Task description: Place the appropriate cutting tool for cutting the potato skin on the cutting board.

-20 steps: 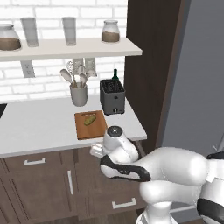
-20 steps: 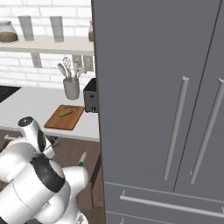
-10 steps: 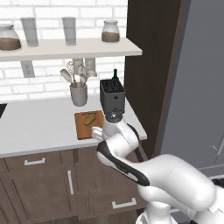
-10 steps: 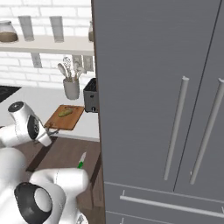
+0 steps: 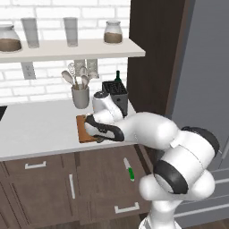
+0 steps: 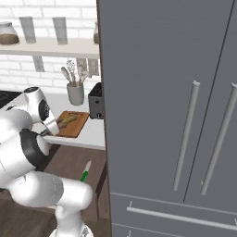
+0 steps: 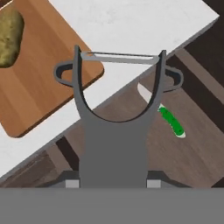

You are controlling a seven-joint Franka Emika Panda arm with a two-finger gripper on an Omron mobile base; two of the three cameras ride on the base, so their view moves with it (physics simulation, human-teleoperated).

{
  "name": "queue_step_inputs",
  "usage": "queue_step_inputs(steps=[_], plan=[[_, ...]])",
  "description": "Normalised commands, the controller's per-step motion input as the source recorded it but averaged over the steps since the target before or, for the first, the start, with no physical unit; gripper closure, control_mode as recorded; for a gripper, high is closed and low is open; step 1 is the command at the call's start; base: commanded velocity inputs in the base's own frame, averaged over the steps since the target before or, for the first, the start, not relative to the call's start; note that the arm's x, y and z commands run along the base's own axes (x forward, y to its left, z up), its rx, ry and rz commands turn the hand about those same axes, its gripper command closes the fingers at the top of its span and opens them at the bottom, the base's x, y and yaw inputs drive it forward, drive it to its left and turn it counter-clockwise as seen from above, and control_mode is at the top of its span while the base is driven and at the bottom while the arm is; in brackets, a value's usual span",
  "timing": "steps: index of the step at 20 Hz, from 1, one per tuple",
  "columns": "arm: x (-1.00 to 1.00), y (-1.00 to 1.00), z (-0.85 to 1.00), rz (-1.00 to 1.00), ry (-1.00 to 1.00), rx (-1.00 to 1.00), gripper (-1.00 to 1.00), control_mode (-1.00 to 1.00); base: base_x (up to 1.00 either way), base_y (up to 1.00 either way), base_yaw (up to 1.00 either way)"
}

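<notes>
My gripper is shut on the handle of the dark grey peeler, the cutting tool. Its forked head and thin blade hang over the counter's front edge, beside a corner of the reddish-brown cutting board. The yellowish potato lies on the board, apart from the peeler. From the base views the gripper sits at the near edge of the cutting board, with the potato on it.
A white-bladed knife with a green handle lies in the open drawer below the counter. A dark toaster and a utensil holder stand behind the board. The fridge stands to the right.
The arm has risen from below the counter and reached forward, bringing the hand up to the board's near edge. The board, potato and knife have stayed put.
</notes>
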Motion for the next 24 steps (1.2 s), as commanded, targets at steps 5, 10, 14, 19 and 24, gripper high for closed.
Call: queue_step_inputs(steps=[5, 10, 14, 19, 24], plan=[[0.93, 0.16, -0.08, 0.00, 0.28, -0.04, 1.00, -1.00, 0.00, 0.00, 0.00], [0.43, 0.04, -0.37, -0.01, 0.12, -0.05, 1.00, -1.00, 0.00, 0.00, 0.00], [0.59, 0.19, -0.53, -0.01, 0.19, -0.10, 1.00, -1.00, 0.00, 0.00, 0.00], [0.55, 0.08, -0.49, 0.00, 0.11, -0.04, 1.00, -1.00, 0.00, 0.00, 0.00], [0.57, 0.00, -0.34, 0.00, 0.12, 0.00, 1.00, -1.00, 0.00, 0.00, 0.00]])
